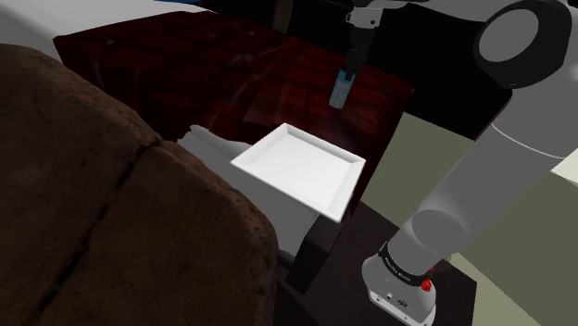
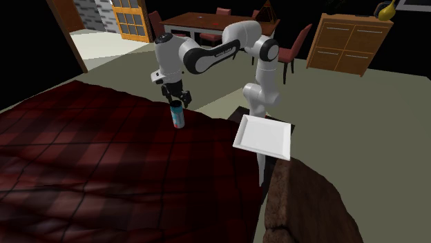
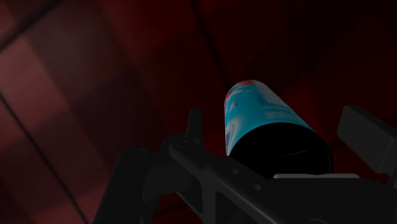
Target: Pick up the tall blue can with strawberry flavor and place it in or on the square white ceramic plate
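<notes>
in the shoulder view a brown cushioned seat [image 1: 102, 204] takes the lower left and the arm's stand [image 1: 403, 287] sits lower right; between them, at the centre of the frame, lies the square white plate [image 1: 298, 167]. beyond it, toward the upper right, the tall blue can [image 1: 341, 91] stands on a dark red checked cover [image 1: 167, 56], well apart from the plate. the black gripper [image 1: 350, 67] hangs right over the can's top; in the wrist view its fingers [image 3: 366, 130] stand spread, one on each side of the can's top end, a sliver of gap showing. farthest, along the second exterior view's top edge, a wooden dining table [image 2: 207, 21], red chairs [image 2: 298, 45] and a wooden dresser [image 2: 349, 45]
</notes>
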You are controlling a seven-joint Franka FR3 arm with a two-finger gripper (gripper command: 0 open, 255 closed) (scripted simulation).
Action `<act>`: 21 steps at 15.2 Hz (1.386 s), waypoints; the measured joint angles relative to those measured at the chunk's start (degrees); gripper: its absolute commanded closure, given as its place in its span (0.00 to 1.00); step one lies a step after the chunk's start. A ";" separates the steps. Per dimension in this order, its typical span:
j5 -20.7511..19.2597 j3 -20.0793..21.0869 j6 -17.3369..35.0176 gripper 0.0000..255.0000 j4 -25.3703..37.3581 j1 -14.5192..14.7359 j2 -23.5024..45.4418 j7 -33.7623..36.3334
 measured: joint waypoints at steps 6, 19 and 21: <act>0.01 0.01 -0.03 1.00 0.02 0.01 -0.06 -0.01; 0.45 -0.14 -5.59 1.00 7.05 -0.15 1.47 -1.03; 0.59 -0.19 -7.33 1.00 9.28 -0.22 1.96 -1.36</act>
